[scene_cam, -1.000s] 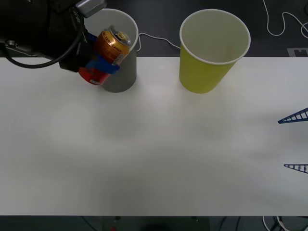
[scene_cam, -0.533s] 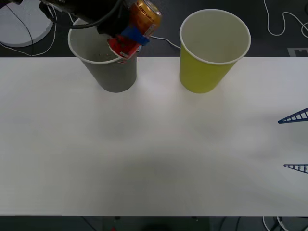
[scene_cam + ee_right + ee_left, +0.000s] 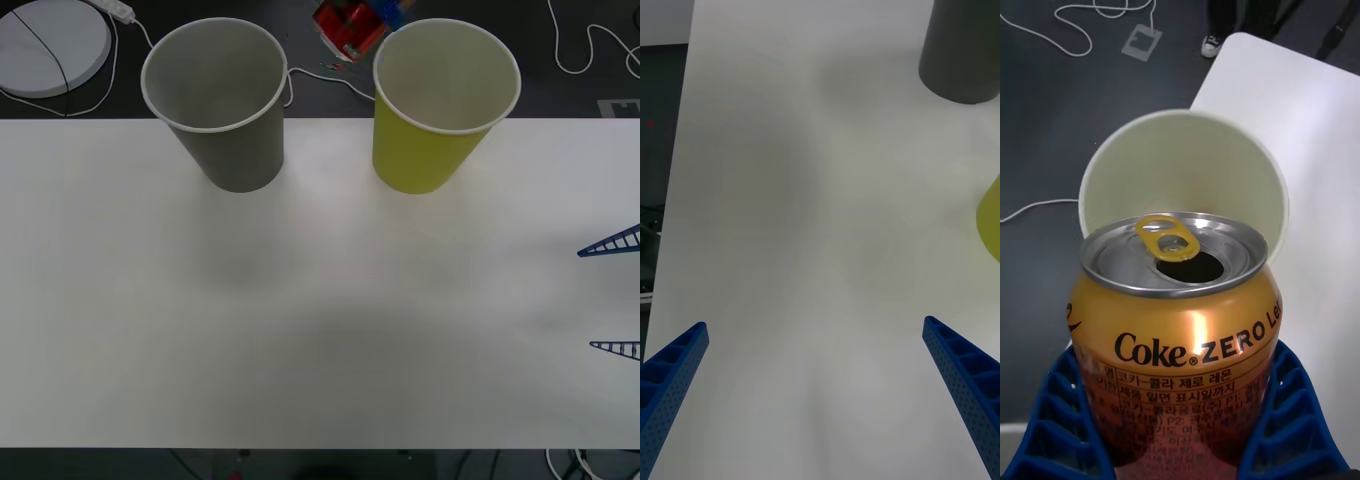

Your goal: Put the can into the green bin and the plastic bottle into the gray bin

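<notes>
At the far edge of the tabletop, the left gripper grasps the can, held aloft just beside the green bin, on the side toward the gray bin. Step in hand: carrying the can to the green bin. Next move likely needs centring over the opening, then letting go. Right gripper spread apart, idle over the tabletop.

The can is cut off by the front view's top edge.

White table: gray bin, green bin upright.
</notes>
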`<control>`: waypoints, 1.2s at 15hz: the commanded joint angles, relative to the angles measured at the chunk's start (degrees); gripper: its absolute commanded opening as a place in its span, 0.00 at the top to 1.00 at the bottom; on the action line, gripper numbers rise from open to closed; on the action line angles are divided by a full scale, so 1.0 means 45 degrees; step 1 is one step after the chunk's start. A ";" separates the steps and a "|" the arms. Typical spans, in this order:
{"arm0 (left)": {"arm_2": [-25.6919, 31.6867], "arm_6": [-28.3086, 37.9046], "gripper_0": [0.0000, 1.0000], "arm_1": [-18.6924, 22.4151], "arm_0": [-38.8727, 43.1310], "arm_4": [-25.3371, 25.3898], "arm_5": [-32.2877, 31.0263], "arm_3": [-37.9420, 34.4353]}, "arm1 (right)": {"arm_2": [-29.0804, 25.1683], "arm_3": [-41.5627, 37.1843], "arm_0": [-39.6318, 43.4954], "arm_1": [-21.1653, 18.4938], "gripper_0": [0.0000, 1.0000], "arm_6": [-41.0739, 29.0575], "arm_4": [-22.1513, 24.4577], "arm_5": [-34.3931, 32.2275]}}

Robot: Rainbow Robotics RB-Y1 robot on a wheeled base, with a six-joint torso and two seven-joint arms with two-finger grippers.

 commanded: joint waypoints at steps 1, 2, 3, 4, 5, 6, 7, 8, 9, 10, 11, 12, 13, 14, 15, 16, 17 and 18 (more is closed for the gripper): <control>-0.0019 -0.0383 0.99 -0.1692 -0.0830 -0.0315 0.0181 0.2949 | 0.0000 0.0000 0.0000 0.0000 0.00 0.0000 0.0000 0.0000; -0.0116 -0.0441 0.99 -0.2200 -0.1065 -0.0393 0.0474 0.3828 | 0.0000 0.0000 0.0000 0.0000 0.00 0.0000 0.0000 0.0000; -0.0565 -0.0441 0.99 -0.2493 -0.1319 -0.0413 0.0826 0.4297 | 0.0000 0.0000 0.0000 0.0000 0.00 0.0000 0.0000 0.0000; -0.1132 -0.0363 0.99 -0.2845 -0.1651 -0.0393 0.1178 0.4707 | 0.0000 0.0000 0.0000 0.0000 0.00 0.0000 0.0000 0.0000; -0.1483 0.0086 0.99 -0.3255 -0.1944 -0.0374 0.1490 0.5137 | 0.0000 0.0000 0.0000 0.0000 0.00 0.0000 0.0000 0.0000; -0.1659 0.0223 0.99 -0.3665 -0.2178 -0.0433 0.1685 0.5488 | 0.0000 0.0000 0.0000 0.0000 0.00 0.0000 0.0000 0.0000; -0.1737 0.0203 0.99 -0.4114 -0.2373 -0.0530 0.1822 0.5918 | 0.0000 0.0000 0.0000 0.0000 0.00 0.0000 0.0000 0.0000; -0.1737 0.0223 0.99 -0.4544 -0.2491 -0.0608 0.1959 0.6348 | 0.0000 0.0000 0.0000 0.0000 0.00 0.0000 0.0000 0.0000; -0.1737 0.0223 0.99 -0.4856 -0.2588 -0.0686 0.2076 0.6641 | 0.0000 0.0000 0.0000 0.0000 0.00 0.0000 0.0000 0.0000; -0.1737 0.0223 0.99 -0.5188 -0.2666 -0.0745 0.2291 0.6992 | 0.0000 0.0000 0.0000 0.0000 0.00 0.0000 0.0000 0.0000; -0.1737 0.0203 1.00 -0.5442 -0.2686 -0.0804 0.2506 0.7246 | 0.0000 0.0000 0.0000 0.0000 0.00 0.0000 0.0000 0.0000; -0.1737 0.0203 0.99 -0.5677 -0.2686 -0.0862 0.2721 0.7481 | 0.0000 0.0000 0.0000 0.0000 0.00 0.0000 0.0000 0.0000; -0.1737 0.0184 0.99 -0.5911 -0.2686 -0.0921 0.2994 0.7754 | 0.0000 0.0000 0.0000 0.0000 0.00 0.0000 0.0000 0.0000; -0.1737 0.0203 0.99 -0.6126 -0.2686 -0.0940 0.3209 0.8008 | 0.0000 0.0000 0.0000 0.0000 0.00 0.0000 0.0000 0.0000; -0.1737 0.0184 0.99 -0.6282 -0.2686 -0.0940 0.3346 0.8203 | 0.0000 0.0000 0.0000 0.0000 0.00 0.0000 0.0000 0.0000; -0.1737 0.0125 0.99 -0.6380 -0.2686 -0.0940 0.3424 0.8340 | 0.0000 0.0000 0.0000 0.0000 0.00 0.0000 0.0000 0.0000; -0.1737 0.0106 0.98 -0.6399 -0.2686 -0.0960 0.3443 0.8359 | 0.0000 0.0000 0.0000 0.0000 0.00 0.0000 0.0000 0.0000; -0.1737 0.0047 0.95 -0.6399 -0.2686 -0.0960 0.3443 0.8359 | 0.0000 0.0000 0.0000 0.0000 0.00 0.0000 0.0000 0.0000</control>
